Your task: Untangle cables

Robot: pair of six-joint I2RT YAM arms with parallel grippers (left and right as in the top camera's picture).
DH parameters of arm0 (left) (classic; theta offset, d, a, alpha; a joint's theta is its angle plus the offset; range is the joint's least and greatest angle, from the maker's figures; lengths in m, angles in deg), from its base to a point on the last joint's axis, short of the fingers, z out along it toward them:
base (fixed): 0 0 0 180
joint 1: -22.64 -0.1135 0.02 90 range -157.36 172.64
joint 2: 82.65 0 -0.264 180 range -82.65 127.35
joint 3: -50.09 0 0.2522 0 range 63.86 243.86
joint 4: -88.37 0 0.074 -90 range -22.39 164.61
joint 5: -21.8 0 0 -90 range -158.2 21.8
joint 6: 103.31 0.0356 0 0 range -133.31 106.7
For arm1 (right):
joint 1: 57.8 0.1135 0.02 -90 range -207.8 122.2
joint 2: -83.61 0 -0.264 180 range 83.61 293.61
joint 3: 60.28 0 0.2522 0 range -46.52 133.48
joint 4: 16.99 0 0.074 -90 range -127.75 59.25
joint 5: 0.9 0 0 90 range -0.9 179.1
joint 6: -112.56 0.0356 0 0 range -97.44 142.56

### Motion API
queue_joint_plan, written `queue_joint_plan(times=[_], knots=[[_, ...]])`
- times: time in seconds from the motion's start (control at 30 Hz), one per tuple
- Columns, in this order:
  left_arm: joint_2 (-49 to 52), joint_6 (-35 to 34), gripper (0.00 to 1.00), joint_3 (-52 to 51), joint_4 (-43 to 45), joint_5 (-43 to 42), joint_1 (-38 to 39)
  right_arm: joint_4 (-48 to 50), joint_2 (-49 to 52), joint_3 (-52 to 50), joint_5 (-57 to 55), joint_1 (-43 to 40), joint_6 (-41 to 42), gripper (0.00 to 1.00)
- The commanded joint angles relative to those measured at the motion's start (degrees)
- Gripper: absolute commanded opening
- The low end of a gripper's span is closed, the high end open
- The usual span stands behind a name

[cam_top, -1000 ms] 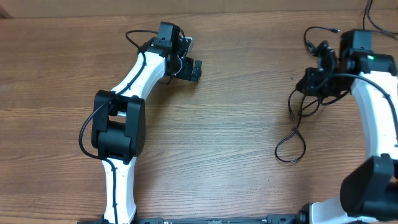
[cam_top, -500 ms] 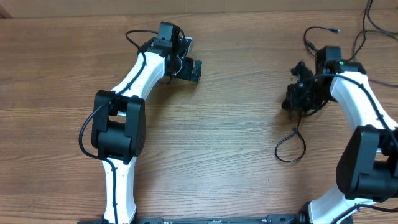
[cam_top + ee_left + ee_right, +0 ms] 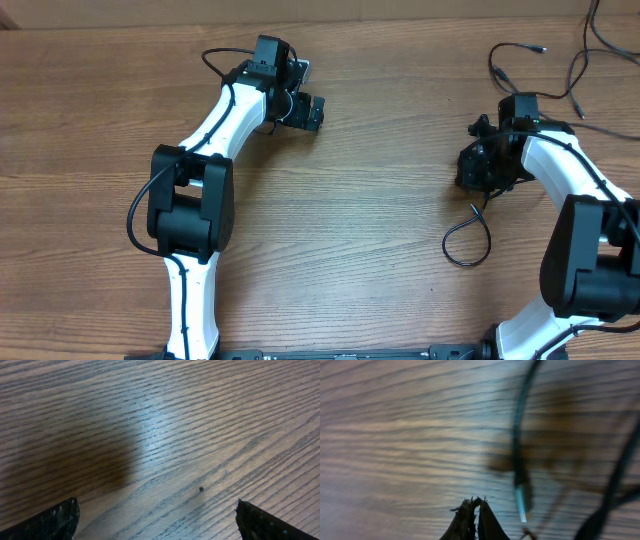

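Note:
Thin black cables lie at the table's right side: a loop (image 3: 467, 240) near the front, one cord (image 3: 512, 47) at the back, another (image 3: 577, 75) at the far right. The loop's upper strand runs up under my right gripper (image 3: 466, 168), which hides the rest. In the right wrist view my right gripper (image 3: 475, 505) is shut, nothing showing between its tips. A blurred cable (image 3: 519, 435) with a pale tip (image 3: 522, 503) hangs just right of the tips, and a second cord (image 3: 615, 480) crosses further right. My left gripper (image 3: 305, 110) is open over bare wood (image 3: 162, 522), far from the cables.
The wooden table (image 3: 360, 230) stretches between the two arms. The left arm (image 3: 225, 120) reaches diagonally toward the back centre. The right arm (image 3: 590, 190) curves along the right edge. A tiny dark speck (image 3: 201, 489) marks the wood under the left gripper.
My right gripper has closed fully and moved left and toward the front, now covering the bunched part of the cables. The left arm has not moved.

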Motion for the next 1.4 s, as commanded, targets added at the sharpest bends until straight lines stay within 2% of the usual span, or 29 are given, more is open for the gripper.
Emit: queue_joint_plan(times=[0.0, 0.4, 0.73, 1.0, 1.23, 1.37], knots=[[-0.4, -1.0, 1.0, 1.3, 0.2, 0.3, 0.4, 0.2, 0.9, -0.3, -8.2, 0.3, 5.5, 0.04], [-0.4, -1.0, 1.0, 1.3, 0.2, 0.3, 0.4, -4.2, 0.9, -0.3, -14.7, -0.9, 8.4, 0.04], [-0.4, -1.0, 0.99, 1.3, 0.2, 0.4, 0.4, -3.8, 0.9, -0.3, -15.2, -15.0, 12.0, 0.04], [-0.4, -1.0, 1.0, 1.3, 0.2, 0.3, 0.4, -0.3, 0.9, -0.2, -14.2, -21.2, 12.6, 0.04], [-0.4, -1.0, 1.0, 1.3, 0.2, 0.4, 0.4, 5.9, 0.9, -0.2, -22.8, -21.4, 12.7, 0.04], [-0.4, -1.0, 1.0, 1.3, 0.2, 0.4, 0.4, 9.0, 0.9, -0.2, -24.1, -23.0, 12.7, 0.04]])
